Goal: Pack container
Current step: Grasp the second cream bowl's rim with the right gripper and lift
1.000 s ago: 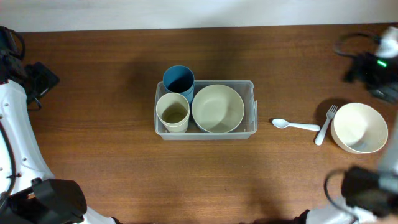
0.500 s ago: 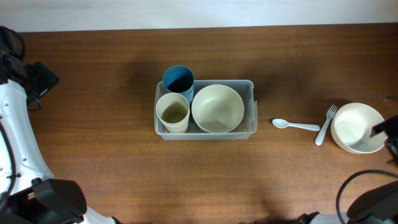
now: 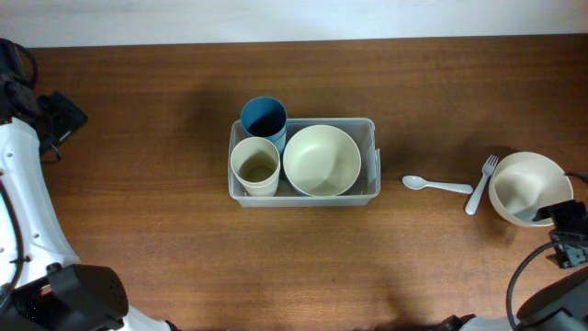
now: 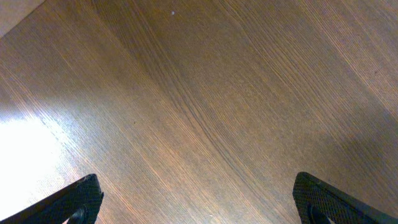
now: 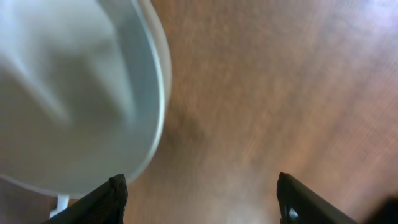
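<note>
Overhead: even light, sharp, soft shadow left of container (image 3: 368, 128) | L wrist: glare lower-left on table (image 4: 205, 93), grain crisp | R wrist: blurred, bowl (image 5: 68, 93) unfocused

white left arm (image 3: 20, 198) with black joints (image 3: 73, 294)

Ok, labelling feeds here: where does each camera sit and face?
Overhead: above the table, looking straight down at the container; left arm and right arm at the edges.
Left wrist: facing bare table; left pincer tips in bottom corners.
Right wrist: facing down at the cream bowl rim; right pincer tips below.
Shared: overhead and right wrist both show that bowl.
</note>
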`<action>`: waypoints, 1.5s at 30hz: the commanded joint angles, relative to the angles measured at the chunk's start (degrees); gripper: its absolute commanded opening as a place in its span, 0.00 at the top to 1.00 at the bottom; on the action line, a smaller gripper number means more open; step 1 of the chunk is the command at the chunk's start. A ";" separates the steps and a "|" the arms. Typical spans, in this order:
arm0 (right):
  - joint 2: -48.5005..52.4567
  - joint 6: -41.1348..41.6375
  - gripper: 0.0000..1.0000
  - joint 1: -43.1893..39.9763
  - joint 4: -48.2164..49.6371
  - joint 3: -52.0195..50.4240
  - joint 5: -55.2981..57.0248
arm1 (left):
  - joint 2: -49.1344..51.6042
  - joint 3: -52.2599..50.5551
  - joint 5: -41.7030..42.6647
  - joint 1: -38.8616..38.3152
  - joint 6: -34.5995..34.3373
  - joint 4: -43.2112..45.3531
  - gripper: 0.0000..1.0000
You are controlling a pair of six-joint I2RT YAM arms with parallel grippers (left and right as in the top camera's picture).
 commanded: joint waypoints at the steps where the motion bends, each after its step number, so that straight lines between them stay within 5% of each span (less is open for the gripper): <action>1: -0.50 0.63 0.28 1.09 3.63 -2.73 -2.34 | 0.35 0.87 -0.02 0.15 -0.74 0.11 0.00; 12: -0.39 0.68 0.29 6.23 14.47 -4.85 -1.31 | 0.35 0.87 -0.02 0.15 -0.74 0.09 0.00; 45: 8.33 2.64 0.39 7.19 17.99 -7.65 0.17 | 0.35 0.87 -0.02 0.15 -0.74 0.11 0.00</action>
